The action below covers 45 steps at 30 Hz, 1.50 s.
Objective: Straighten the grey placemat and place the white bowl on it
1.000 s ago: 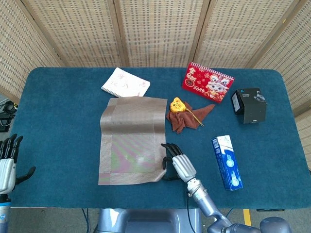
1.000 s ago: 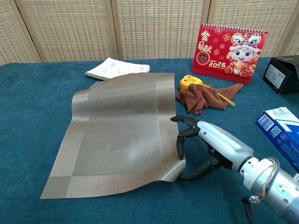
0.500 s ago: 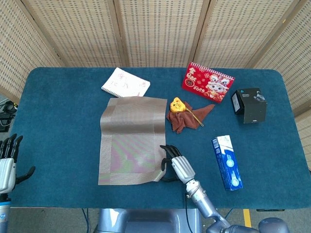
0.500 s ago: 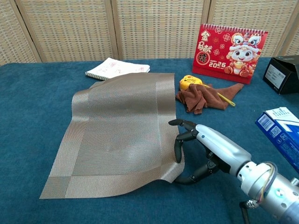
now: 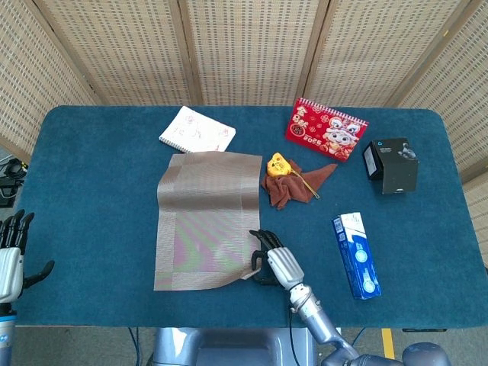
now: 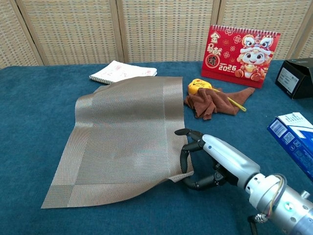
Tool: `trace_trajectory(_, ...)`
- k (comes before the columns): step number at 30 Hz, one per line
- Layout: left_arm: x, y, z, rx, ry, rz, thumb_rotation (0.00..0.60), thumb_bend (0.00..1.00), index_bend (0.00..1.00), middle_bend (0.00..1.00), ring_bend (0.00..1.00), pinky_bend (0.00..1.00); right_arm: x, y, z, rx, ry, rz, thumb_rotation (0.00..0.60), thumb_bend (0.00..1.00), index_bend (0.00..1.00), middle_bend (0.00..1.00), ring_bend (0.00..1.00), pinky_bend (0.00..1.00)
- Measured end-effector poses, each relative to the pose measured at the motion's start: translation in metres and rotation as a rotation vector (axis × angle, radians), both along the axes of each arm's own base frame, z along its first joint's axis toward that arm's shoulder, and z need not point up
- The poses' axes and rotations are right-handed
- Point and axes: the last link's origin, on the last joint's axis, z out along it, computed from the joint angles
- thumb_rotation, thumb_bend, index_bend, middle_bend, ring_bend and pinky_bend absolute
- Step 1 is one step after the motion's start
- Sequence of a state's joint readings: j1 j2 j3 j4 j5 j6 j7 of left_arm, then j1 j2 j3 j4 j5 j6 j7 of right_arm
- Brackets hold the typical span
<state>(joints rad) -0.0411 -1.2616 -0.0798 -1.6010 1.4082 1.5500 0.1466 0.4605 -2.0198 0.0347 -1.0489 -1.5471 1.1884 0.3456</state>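
1. Since a second ago your right hand (image 6: 215, 164) has drawn toward you and to the left, dragging the placemat's near-right corner with it, so that corner is lifted and the front edge bows.
2. That hand pinches the grey placemat (image 5: 204, 217) at its five o'clock corner, fingers over the top and thumb beneath.
3. To do this well, in my judgement, keep the pinch low and pull the corner outward toward four o'clock, not inward, so the ripple flattens against the bench (image 5: 99, 152).
4. Your left hand (image 5: 9, 258) hangs off the bench's eight o'clock edge, fingers spread, holding nothing; it could pin the far-left corner.
5. No white bowl shows in either view.
6. Readable writing: the red calendar (image 6: 243, 49) at one o'clock reads "2026". Print on the blue box (image 5: 356, 255) and the black box (image 5: 390, 164) is too small to read.
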Motion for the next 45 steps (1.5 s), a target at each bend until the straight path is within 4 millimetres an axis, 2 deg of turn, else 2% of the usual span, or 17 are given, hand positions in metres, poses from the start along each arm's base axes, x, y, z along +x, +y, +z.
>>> trace_trajectory(9,-0.001,0.001,0.0,0.001,-0.004,0.005,0.6,0.21,0.03,0.0,0.0,0.0,0.004,0.0,0.002,-0.005,-0.022,-0.005,0.6,0.58,0.72,0.15,0.0,0.0)
trace_trajectory(21,-0.002,0.001,-0.001,0.0,-0.002,0.01,0.6,0.21,0.03,0.0,0.0,0.0,0.002,-0.001,0.008,-0.019,-0.013,-0.015,0.6,0.59,0.73,0.15,0.0,0.0)
trace_trajectory(31,-0.002,0.002,-0.003,-0.003,0.003,0.011,0.6,0.21,0.03,0.0,0.0,0.0,-0.005,-0.007,0.037,-0.085,-0.005,-0.007,0.6,0.59,0.74,0.15,0.0,0.0)
trace_trajectory(45,0.0,0.002,-0.007,-0.013,0.015,0.008,0.6,0.21,0.03,0.0,0.0,0.0,-0.033,-0.02,0.085,-0.17,0.052,-0.053,0.6,0.58,0.74,0.15,0.0,0.0)
